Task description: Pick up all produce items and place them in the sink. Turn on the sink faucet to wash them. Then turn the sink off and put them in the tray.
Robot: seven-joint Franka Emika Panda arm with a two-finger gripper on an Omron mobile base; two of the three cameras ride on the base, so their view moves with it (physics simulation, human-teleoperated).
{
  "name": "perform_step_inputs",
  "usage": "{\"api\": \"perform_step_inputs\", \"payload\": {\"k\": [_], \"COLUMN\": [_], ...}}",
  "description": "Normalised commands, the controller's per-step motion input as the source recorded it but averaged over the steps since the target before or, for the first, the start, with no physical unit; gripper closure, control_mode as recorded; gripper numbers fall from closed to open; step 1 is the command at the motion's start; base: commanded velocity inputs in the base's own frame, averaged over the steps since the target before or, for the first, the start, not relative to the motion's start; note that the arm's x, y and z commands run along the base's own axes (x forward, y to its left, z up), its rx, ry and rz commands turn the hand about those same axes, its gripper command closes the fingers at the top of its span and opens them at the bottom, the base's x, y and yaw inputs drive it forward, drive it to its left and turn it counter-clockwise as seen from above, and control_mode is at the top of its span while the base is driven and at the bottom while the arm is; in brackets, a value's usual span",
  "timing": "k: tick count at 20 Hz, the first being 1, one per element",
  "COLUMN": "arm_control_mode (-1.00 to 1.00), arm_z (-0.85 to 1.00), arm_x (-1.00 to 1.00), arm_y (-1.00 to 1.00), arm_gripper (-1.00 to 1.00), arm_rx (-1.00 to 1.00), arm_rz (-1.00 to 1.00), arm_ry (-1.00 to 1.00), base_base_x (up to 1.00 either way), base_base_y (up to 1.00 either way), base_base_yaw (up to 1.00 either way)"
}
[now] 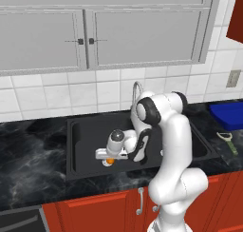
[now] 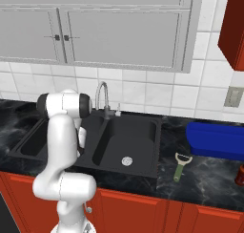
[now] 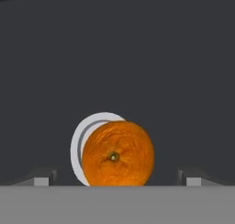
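I've got the two-finger gripper (image 3: 114, 182) down in the left basin of the black matte double-basin sink (image 1: 76, 145), jaws spread wide, straddling the small round orange fruit (image 3: 117, 153) without touching it. The fruit sits on the round silver drain (image 3: 85, 136), so my guess is I'm either just releasing it or lining up to re-grab. Right basin holds nothing but its drain. Slim silver gooseneck faucet (image 2: 101, 97) shows no water. Bright blue shallow tray (image 2: 217, 140) sits on the counter right of the sink, nothing in the part I can see.

Orange fruit (image 3: 117, 155), matte black sink (image 2: 143, 127), bright blue tray (image 2: 217, 140), black marbled counter (image 1: 28, 155), green-handled peeler (image 2: 180, 166).
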Motion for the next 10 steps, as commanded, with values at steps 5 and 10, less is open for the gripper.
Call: {"api": "perform_step_inputs", "payload": {"k": [5,10], "arm_control_mode": [-1.00,-1.00], "arm_z": [-0.06,-0.03], "arm_x": [0.01,0.03], "arm_y": [0.07,0.10], "arm_gripper": [-1.00,-1.00], "arm_rx": [0.00,0.00], "arm_rz": [0.00,0.00], "arm_ry": [0.00,0.00], "base_base_x": [0.00,0.00], "base_base_y": [0.00,0.00], "base_base_yaw": [0.00,0.00]}}
